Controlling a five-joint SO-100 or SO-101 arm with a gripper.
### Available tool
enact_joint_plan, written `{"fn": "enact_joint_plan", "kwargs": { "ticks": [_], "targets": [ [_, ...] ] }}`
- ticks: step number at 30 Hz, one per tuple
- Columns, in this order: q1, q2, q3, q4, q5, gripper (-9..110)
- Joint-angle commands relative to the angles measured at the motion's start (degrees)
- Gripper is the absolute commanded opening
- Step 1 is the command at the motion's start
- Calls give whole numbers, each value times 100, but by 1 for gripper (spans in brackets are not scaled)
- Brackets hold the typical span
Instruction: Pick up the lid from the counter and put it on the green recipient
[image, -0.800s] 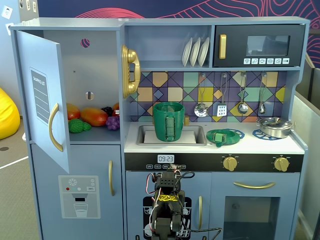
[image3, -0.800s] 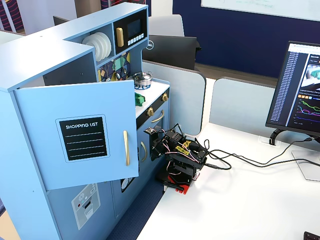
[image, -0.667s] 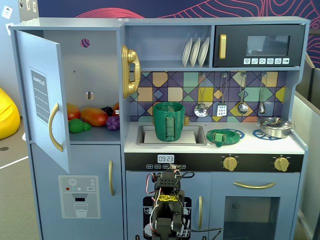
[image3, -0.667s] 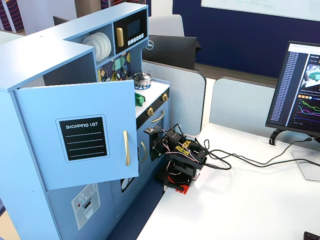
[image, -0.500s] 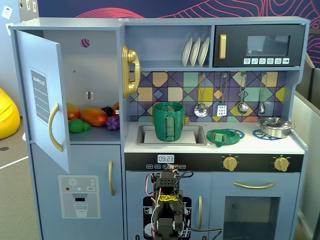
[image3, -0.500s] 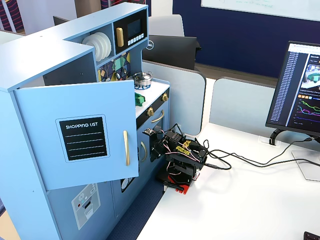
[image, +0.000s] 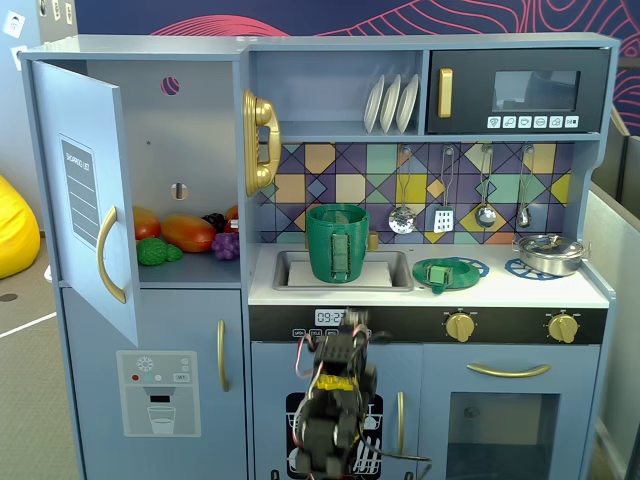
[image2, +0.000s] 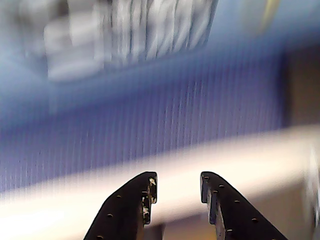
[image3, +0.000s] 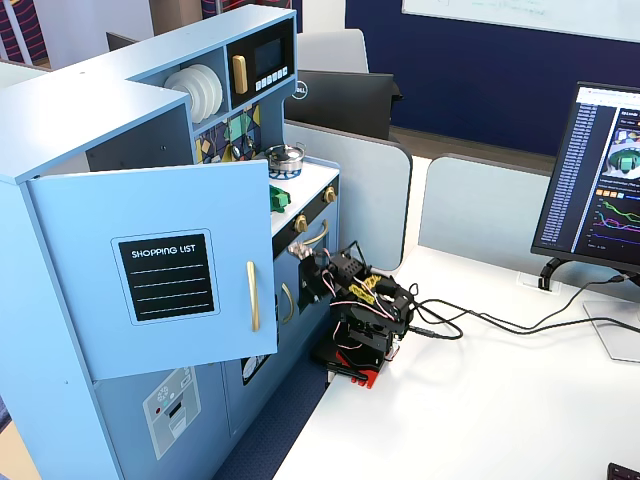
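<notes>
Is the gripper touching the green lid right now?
Apart. A fixed view shows the lid on the counter, the gripper well below it, left.

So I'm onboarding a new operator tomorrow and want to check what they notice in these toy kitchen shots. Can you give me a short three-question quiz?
1. True or false: the lid already sits on the green pot.
2. In the fixed view facing the kitchen, what does the green pot stand in?
A. the sink
B. the microwave
C. the fridge shelf
3. In the wrist view, is the gripper open or shut, and does it hold anything?

Key
1. False: the lid lies on the counter, right of the sink.
2. A
3. Open, with a gap between the fingertips and nothing in it.
</notes>
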Motion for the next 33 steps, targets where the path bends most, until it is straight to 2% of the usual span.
{"fn": "enact_joint_plan", "kwargs": {
  "ticks": [1, 3, 8, 10, 12, 17, 33],
  "targets": [
    [905, -1151, -1898, -1354, -352, 0],
    [1345, -1459, -2320, -2092, -396, 2],
    [2162, -1600, -2030, -4922, 88, 35],
    [2329, -1696, -1802, -5924, 105, 42],
    [2399, -1793, -1767, -6196, 114, 46],
    [2496, -2136, -1696, -6706, 0, 49],
    [2558, -4104, -2936, -7286, 26, 44]
  ]
}}
